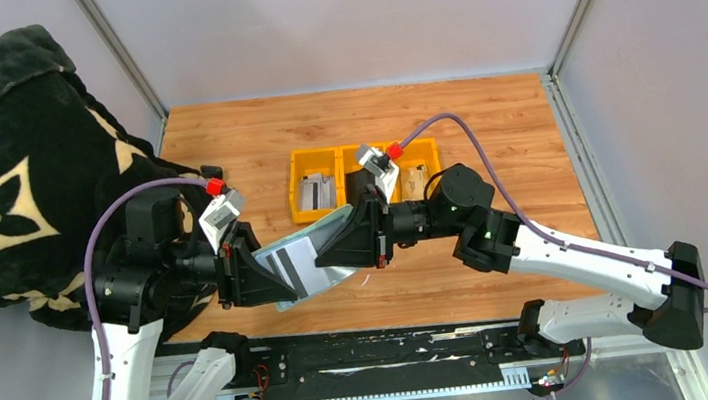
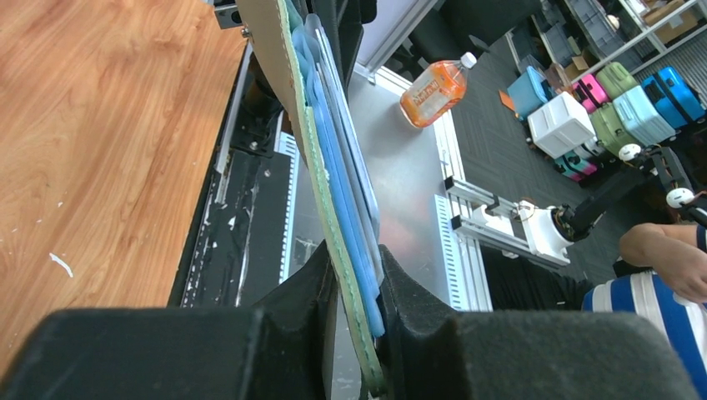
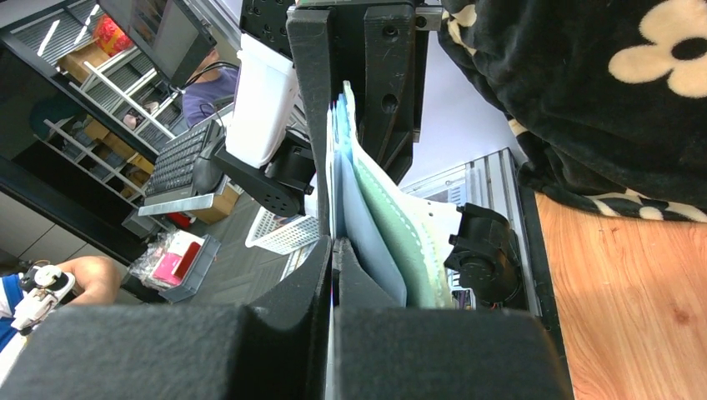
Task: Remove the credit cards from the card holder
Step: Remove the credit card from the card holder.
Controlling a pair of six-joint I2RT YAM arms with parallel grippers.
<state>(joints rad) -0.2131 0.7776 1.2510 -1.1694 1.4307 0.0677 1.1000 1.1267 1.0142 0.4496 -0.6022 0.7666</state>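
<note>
Top: your left gripper (image 1: 290, 290) and right gripper (image 1: 323, 261) hold the card holder (image 1: 335, 226) between them, over the near side of the table (image 1: 482, 125). Left wrist: jaws clamped on its green flap. Right wrist: jaws pinched tight on a pale inner layer.

The top camera looks down from above and behind the arm bases on the whole wooden table (image 1: 481, 115), far enough away that both arms fit in. The left wrist camera sits close behind the left gripper (image 2: 360, 279) and looks along it toward the near table edge and the room beyond. The right wrist camera, equally close behind the right gripper (image 3: 332, 250), faces the left arm and a black blanket (image 3: 584, 100). All three views share the card holder (image 1: 328, 225), pinched between both grippers.
</note>
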